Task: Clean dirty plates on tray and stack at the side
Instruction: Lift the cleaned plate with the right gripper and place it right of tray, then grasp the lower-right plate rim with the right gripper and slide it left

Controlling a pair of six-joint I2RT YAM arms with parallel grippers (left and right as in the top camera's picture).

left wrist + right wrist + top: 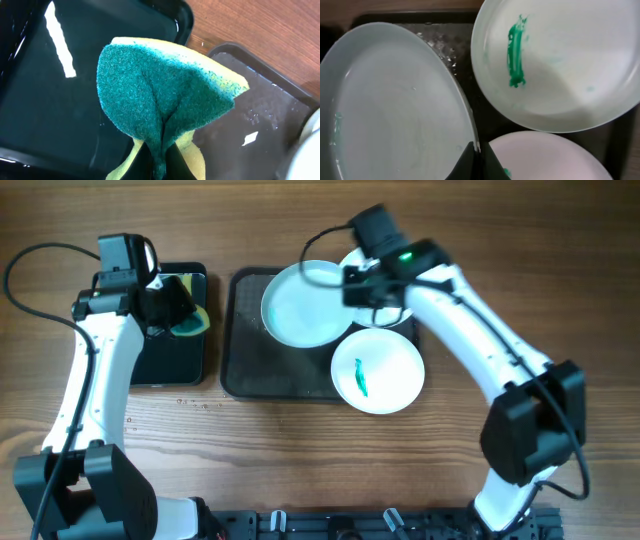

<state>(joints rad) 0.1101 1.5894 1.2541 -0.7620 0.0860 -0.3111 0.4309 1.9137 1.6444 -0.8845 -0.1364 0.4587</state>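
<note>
**A:** From above, what is each arm doing?

**B:** The left gripper (180,315) is clamped on a sponge (197,323) and hangs over the black container (165,365), just left of the tray (260,377). The right gripper (350,285) pinches the rim of the held plate (300,310), which is raised and tilted over the tray's middle.

**A:** And the other plates?

**B:** The smeared plate (395,365) lies at the tray's front right corner and overhangs the rim onto the table (300,445). A teal streak (361,377) marks its centre. The rear plate (352,258) sits at the back right, mostly hidden under the right arm (470,330).

**A:** What about the left wrist view?

**B:** The sponge fills it, with the green scouring face toward the camera and yellow foam behind. It is folded at the bottom edge, where the gripper squeezes it. The container lies below with its bottom glinting wet, and a wet corner of the tray shows to the right.

**A:** And the right wrist?

**B:** The gripper is closed on the held plate's edge at bottom centre. That plate looks wet and nearly white, with a faint teal tinge near its left side. The rear plate is at upper right, its streak bold. The front plate is at the bottom with a fleck of green at its edge, and the rest of it is out of frame.

**A:** So how far along is it?

**B:** Early, I'd judge. One plate looks about wiped but is not set down. The other two are plainly dirty. No stack shows beside the tray.
</note>
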